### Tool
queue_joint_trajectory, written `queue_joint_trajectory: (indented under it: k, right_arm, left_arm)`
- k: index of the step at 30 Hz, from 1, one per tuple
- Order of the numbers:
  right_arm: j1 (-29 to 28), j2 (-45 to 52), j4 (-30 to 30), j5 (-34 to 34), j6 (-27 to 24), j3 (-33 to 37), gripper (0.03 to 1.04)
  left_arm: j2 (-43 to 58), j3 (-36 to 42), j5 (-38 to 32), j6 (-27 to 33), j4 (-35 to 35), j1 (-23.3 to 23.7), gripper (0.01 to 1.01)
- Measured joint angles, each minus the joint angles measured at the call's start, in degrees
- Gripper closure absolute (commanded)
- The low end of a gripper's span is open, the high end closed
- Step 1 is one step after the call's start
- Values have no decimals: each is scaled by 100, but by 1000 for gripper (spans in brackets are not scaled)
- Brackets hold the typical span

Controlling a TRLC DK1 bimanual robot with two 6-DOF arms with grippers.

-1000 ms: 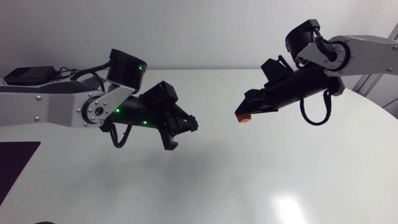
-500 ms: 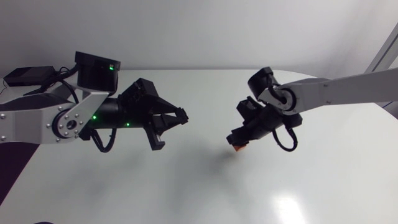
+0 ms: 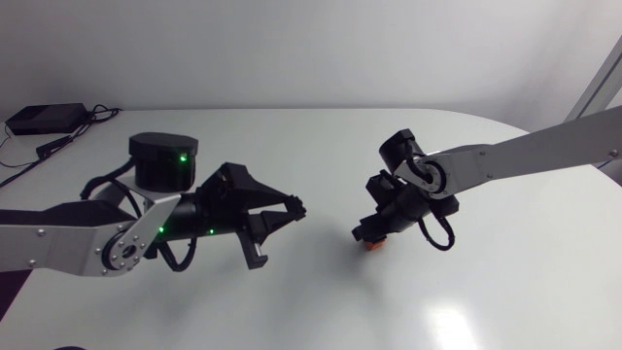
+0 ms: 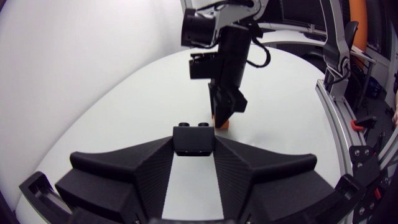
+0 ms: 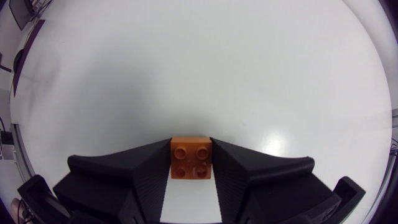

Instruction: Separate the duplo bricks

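The left arm lies low and points across the table, and its left gripper (image 4: 193, 148) pinches a small black plastic brick with studs on top (image 4: 193, 138) from both sides. The right arm reaches in and bends down, and its right gripper (image 5: 190, 154) squeezes a small orange plastic brick with four studs (image 5: 190, 160) low over the smooth white round table (image 3: 486, 282).

Your left arm (image 3: 58, 243) is silver-grey, screw-dotted, with green lights (image 3: 181, 158); your right arm (image 3: 505, 160) hangs a black cable (image 3: 445, 236) at its joint's six o'clock.
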Motion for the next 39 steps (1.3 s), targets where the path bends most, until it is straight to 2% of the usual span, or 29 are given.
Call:
queue_joint_trajectory:
  k: [3, 6, 12, 21, 35, 37, 39]
  right_arm:
    - [7, 22, 7, 2, 0, 0, 284]
    - [31, 74, -2, 0, 2, 0, 69]
    - [33, 7, -20, -2, 0, -2, 67]
    - [-55, -575, -28, -109, 2, -280, 67]
    - [-55, -595, -24, -153, 0, -417, 67]
    - [-55, -595, -24, -153, -2, -417, 67]
    - [-46, -595, -24, -155, 0, -417, 67]
  left_arm:
    - [332, -85, -2, 2, 92, 129, 674]
    - [468, -98, -2, 2, 140, 216, 672]
    - [625, -90, 0, 2, 256, 286, 666]
    - [1663, 424, 109, -37, 251, 516, 657]
    - [2645, 804, 125, -33, 293, 516, 628]
    - [2726, 804, 144, -31, 372, 531, 613]
    - [2728, 804, 149, -31, 385, 566, 557]
